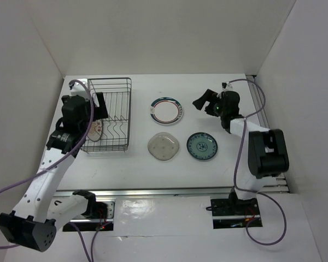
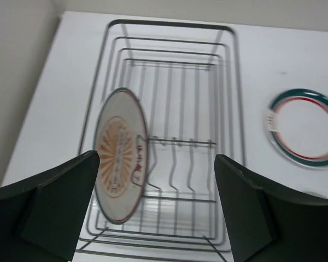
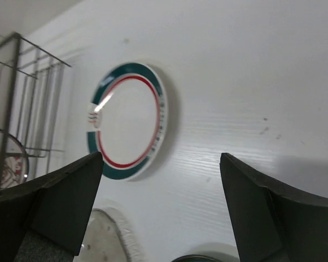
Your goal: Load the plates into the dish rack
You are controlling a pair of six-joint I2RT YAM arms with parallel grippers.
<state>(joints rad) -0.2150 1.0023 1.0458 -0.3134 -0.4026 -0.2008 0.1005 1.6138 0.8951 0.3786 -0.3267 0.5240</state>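
Shows a white matte bench (image 1: 169,174), boxed in at left, back and right by plain white walls (image 1: 164,33); carries a silvery rail (image 1: 164,192) along its near edge.

A white table (image 1: 136,169) sits between white walls (image 1: 27,49), a metal rail (image 1: 169,192) along its near edge

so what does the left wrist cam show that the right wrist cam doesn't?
Left wrist only: the open left gripper and the zigzag dividers of the black wire dish rack. Right wrist only: the open right gripper and an edge of the translucent grey-beige plate. Both: the rack, the white plate with orange sunburst centre standing in it, and the white round plate with dark rim band.
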